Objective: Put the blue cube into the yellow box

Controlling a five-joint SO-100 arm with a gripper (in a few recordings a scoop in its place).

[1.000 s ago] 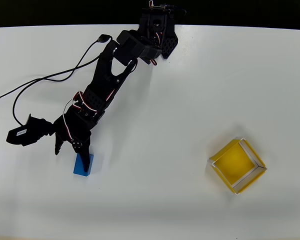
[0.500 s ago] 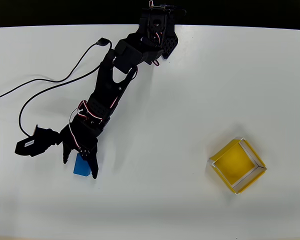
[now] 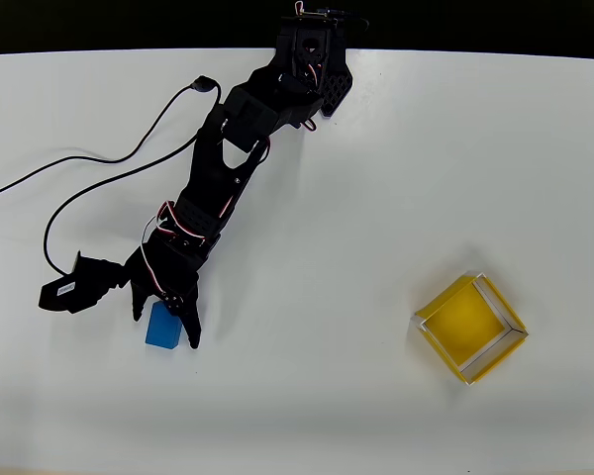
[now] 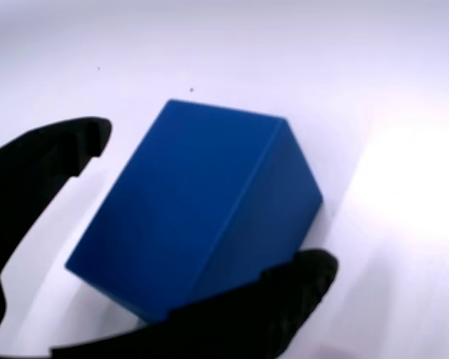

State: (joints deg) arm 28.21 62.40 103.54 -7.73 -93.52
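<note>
The blue cube (image 3: 162,329) lies on the white table at the lower left of the overhead view, between the two black fingers of my gripper (image 3: 163,320). The jaws stand apart, one finger (image 3: 137,302) to the cube's upper left and the other along its right side. In the wrist view the blue cube (image 4: 198,213) sits large between the fingers of the gripper (image 4: 209,198). A strip of table shows between the left finger (image 4: 37,172) and the cube, while the lower finger overlaps the cube's bottom edge. The yellow box (image 3: 470,328) rests far to the right, turned diagonally.
The arm's base (image 3: 312,59) stands at the table's far edge, top centre. A black cable (image 3: 99,168) loops across the table's upper left. The white table (image 3: 307,297) is bare between the cube and the box.
The gripper has moved down the picture and lowered from the cube's upper edge to straddle it, one finger on each side. The cube has barely shifted. The box has not moved.
</note>
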